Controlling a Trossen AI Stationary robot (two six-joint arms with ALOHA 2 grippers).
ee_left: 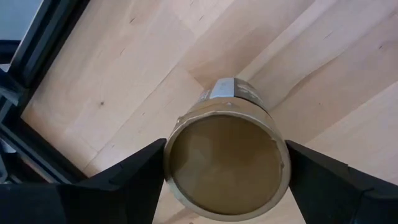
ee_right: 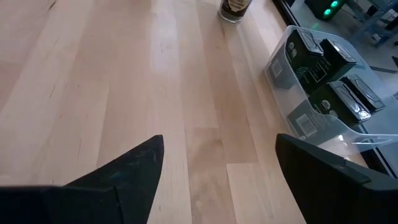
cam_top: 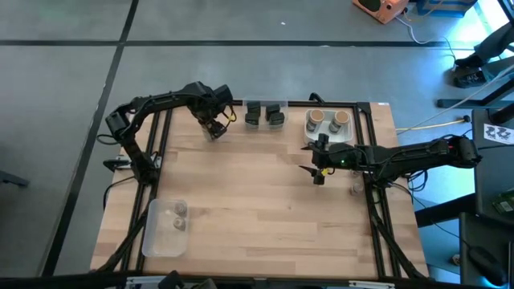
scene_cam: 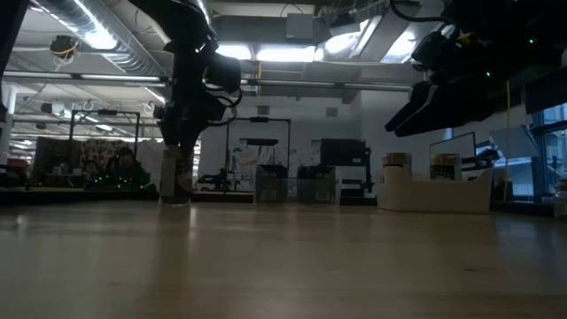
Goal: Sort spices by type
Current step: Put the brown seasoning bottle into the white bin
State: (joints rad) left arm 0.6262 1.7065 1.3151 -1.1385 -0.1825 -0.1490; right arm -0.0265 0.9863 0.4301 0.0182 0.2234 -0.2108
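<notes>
- Table of pale wooden planks, smooth, with a visible grain, edged by a dark metal frame.
- Right arm reaches in from the right side; the right gripper hangs above bare wood near the table's middle right, its dark wedge-shaped fingers spread wide with nothing between them.
- Left gripper is at the far left part of the table, its fingers on either side of a round tan-topped jar, touching its sides; the jar stands upright on the wood, cylindrical, with a flat matte lid and a dark label band.
- White tray at the far right edge holds two more tan-topped jars.
- Clear plastic tray, glossy and thin-walled, at the far edge holds the dark boxy jars.
- Another clear tray at the near left corner holds tiny greyish jars.
</notes>
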